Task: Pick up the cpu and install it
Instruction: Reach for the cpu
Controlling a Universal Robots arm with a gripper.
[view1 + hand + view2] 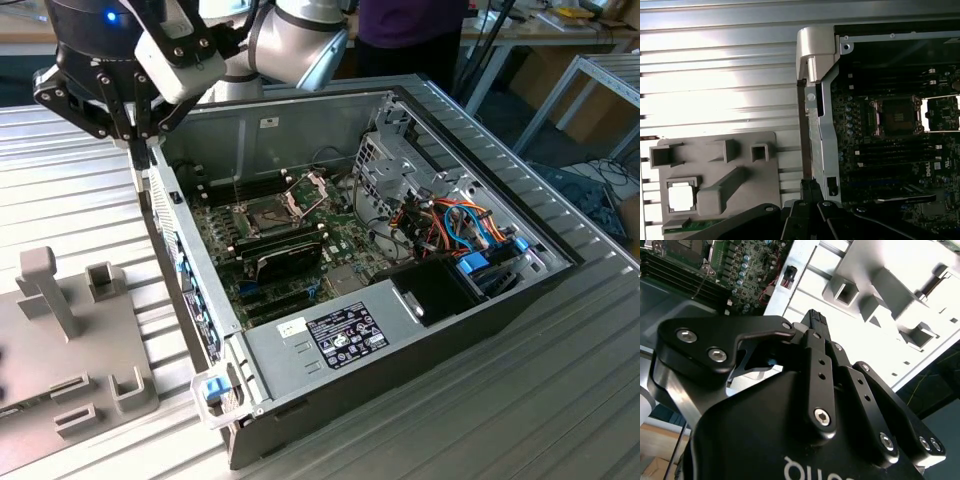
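My black pincer (pixel 813 317) hangs clenched, empty; silvery square cpu (pixel 680 196) sits in grey moulded fixture (pixel 765 185) recess, located for pickup.

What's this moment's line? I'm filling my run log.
gripper shut, over case wall | cpu in grey fixture | socket open

Open computer case (pixel 300 120), grey fixture (pixel 60 400), ribbed table (pixel 560 400)

The open case (pixel 300 125) is sat mid-frame in the exterior view, with the motherboard (pixel 345 240) laid flat inside it. The holder (pixel 40 400) is parked lower left, just outside the case, and the cpu (pixel 681 196) is seated in one of its pockets. The gripper (pixel 137 135) is hung upper left, above the case wall.
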